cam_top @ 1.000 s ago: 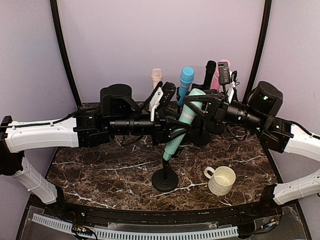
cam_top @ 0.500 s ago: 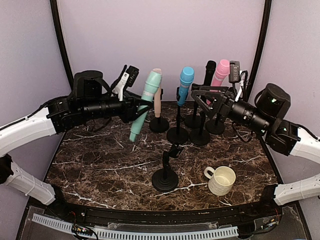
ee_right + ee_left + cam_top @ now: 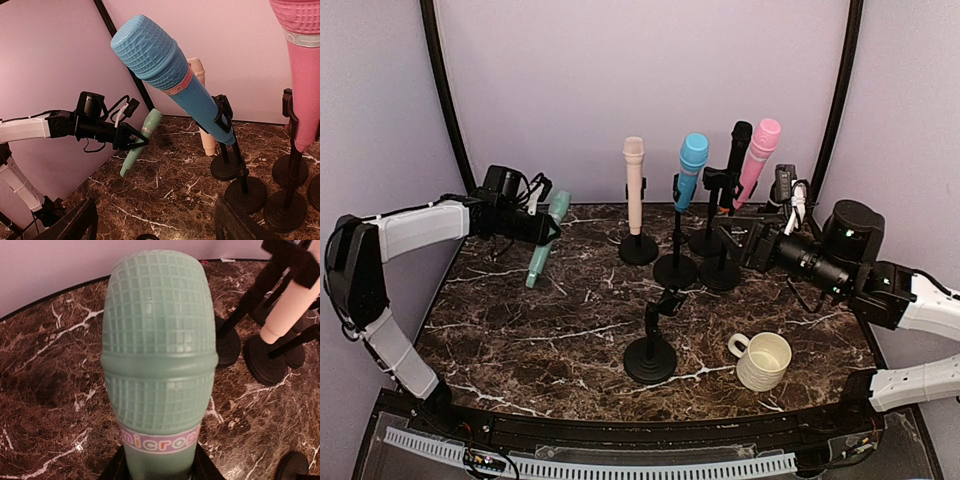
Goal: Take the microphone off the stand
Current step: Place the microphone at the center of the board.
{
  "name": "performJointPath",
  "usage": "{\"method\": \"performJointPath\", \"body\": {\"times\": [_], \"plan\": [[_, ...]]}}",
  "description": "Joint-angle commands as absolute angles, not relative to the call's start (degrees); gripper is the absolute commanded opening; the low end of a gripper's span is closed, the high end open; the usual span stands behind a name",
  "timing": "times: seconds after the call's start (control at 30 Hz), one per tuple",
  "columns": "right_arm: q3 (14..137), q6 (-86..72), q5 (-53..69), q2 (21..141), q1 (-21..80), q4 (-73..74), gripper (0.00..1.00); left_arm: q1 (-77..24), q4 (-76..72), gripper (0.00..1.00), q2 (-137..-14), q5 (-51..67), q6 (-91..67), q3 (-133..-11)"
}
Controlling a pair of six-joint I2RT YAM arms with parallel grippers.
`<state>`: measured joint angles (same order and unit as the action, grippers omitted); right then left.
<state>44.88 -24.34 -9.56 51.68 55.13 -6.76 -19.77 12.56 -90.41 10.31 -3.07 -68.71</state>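
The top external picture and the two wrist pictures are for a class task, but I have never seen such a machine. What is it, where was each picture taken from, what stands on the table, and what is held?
This is a robot with two arms fixed at the near edge of a marble table. The top external picture looks down from above and behind the arms. Each wrist picture comes from a camera on one arm.

On the table a cream microphone, a blue microphone, a black microphone and a pink microphone each sit in a stand. There is also one empty stand and a cup.

The left gripper is closed on a mint green microphone, which fills the left wrist picture. The right gripper is open and holds nothing.
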Motion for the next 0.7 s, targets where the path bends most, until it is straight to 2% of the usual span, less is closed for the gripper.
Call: {"method": "performJointPath", "body": {"times": [0.0,0.23,0.67], "plan": [[43.0,-27.2,-13.7,49.5,55.5,-6.9,0.8,-15.5,13.7,0.07,-98.4,11.3,-0.5,-74.2],[40.6,-29.6,-14.0,48.1,55.5,-5.3,0.8,-10.7,21.4,0.07,-111.2,6.6,4.7,-84.7],[40.5,-31.3,-13.1,51.1,55.4,-4.6,0.8,-5.1,24.7,0.14,-120.3,2.9,7.6,-87.9]]}}
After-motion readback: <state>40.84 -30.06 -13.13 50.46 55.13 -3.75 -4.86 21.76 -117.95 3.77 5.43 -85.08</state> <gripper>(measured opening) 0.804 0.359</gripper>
